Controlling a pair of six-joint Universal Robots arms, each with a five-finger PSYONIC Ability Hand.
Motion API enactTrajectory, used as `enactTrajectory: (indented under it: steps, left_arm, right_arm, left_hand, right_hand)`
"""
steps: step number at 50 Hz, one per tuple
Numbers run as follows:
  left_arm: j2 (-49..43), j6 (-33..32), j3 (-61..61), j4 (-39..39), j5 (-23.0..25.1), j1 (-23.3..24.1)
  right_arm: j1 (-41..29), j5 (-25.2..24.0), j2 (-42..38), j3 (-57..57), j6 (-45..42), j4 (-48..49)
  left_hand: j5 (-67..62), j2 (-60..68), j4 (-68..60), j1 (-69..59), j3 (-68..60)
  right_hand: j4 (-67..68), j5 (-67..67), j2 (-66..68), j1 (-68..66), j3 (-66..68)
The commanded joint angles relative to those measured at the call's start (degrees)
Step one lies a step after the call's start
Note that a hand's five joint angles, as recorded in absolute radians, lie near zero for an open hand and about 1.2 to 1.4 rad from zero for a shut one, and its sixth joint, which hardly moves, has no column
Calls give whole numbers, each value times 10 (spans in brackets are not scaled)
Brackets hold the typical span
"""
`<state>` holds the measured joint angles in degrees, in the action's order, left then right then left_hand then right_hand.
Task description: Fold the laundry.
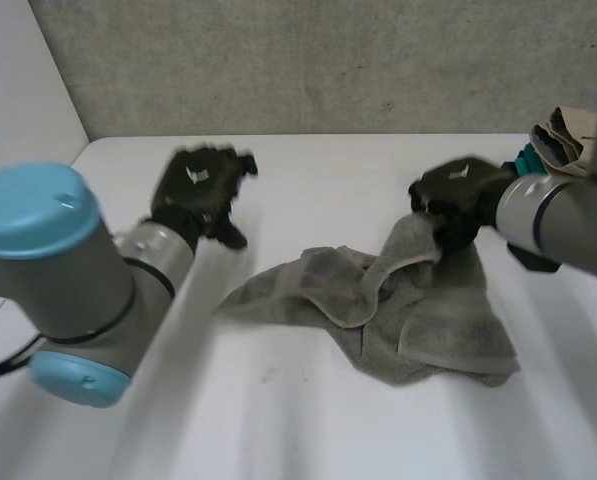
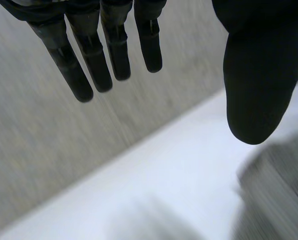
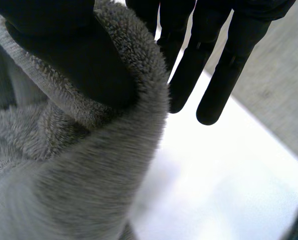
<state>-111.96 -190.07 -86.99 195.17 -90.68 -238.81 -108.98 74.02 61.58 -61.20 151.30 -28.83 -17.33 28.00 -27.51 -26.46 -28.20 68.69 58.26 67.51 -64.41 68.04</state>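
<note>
Right robot hand (image 1: 458,200) pinches the grey towel (image 1: 438,320) edge; left robot hand (image 1: 196,192) hovers spread above the table (image 1: 308,420).

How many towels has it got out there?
1. A grey towel lies crumpled on the table, one edge pinched up by the right hand. The beige and teal heap at the far right might be more laundry; I cannot tell.

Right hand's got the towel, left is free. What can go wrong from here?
1. The right hand holds the towel only by an edge pinched between its thumb and fingers, fingers straight; it might slip on a pull.
2. The left hand is open and off the cloth, so the bunched towel may drag rather than spread.
</note>
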Motion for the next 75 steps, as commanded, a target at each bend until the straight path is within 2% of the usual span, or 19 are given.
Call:
enactTrajectory:
  steps: [1,7,15,18,21,23,26,32,43,55,67,71,72,73,75]
  left_arm:
    - [-31,21,-15,-24,-1,-16]
    - [-35,80,-16,-34,3,-46]
    - [-26,131,-68,-87,5,-31]
    - [-8,131,-91,-88,6,-18]
    - [8,124,-124,-85,5,17]
    - [10,123,-139,-69,4,45]
    - [3,122,-152,-31,2,62]
    - [-46,120,-143,7,-3,66]
    - [-99,70,-70,7,-3,65]
    - [-160,68,-1,-29,-3,69]
    - [-197,67,48,-45,-4,69]
    - [-211,66,60,-47,-3,69]
    - [-212,66,60,-47,-3,69]
    - [-212,66,60,-47,-4,69]
    - [-208,66,60,-46,-6,69]
  right_arm:
    - [-6,-1,0,-72,3,65]
    - [-11,-4,63,-101,5,91]
    - [-12,2,102,-117,6,93]
    - [-11,3,101,-125,6,94]
    - [-7,4,100,-131,14,97]
    - [-4,4,99,-132,26,101]
    - [-3,4,99,-138,64,122]
    - [-2,5,97,-151,109,158]
    - [21,33,93,-175,112,201]
    - [54,41,57,-178,145,245]
    - [61,42,30,-168,147,256]
    - [61,44,28,-165,147,256]
    - [61,44,28,-164,146,255]
    - [61,45,28,-164,147,255]
    - [63,45,30,-165,147,255]
  left_hand:
    - [68,-75,70,60,77]
    - [59,-65,60,50,67]
    - [37,-43,38,28,45]
    - [37,-43,38,28,45]
    - [37,-43,38,28,45]
    - [38,-45,40,30,47]
    - [38,-45,40,30,47]
    - [35,-42,37,26,44]
    - [-9,2,-7,-17,0]
    - [-63,56,-61,-71,-54]
    - [-160,154,-158,-169,-152]
    - [-333,326,-331,-342,-324]
    - [-462,455,-460,-470,-453]
    - [-526,519,-524,-535,-517]
    - [-527,520,-525,-535,-518]
  right_hand:
    - [113,117,125,-156,120]
    - [113,117,125,-156,120]
    - [113,117,125,-156,120]
    - [113,117,125,-156,120]
    - [113,117,125,-156,120]
    - [113,117,125,-156,120]
    - [113,117,125,-156,120]
    - [113,117,125,-156,120]
    - [113,117,125,-156,120]
    - [113,117,125,-156,120]
    - [113,117,125,-156,120]
    - [113,117,125,-156,120]
    - [113,117,125,-156,120]
    - [113,117,125,-156,120]
    - [113,117,125,-156,120]
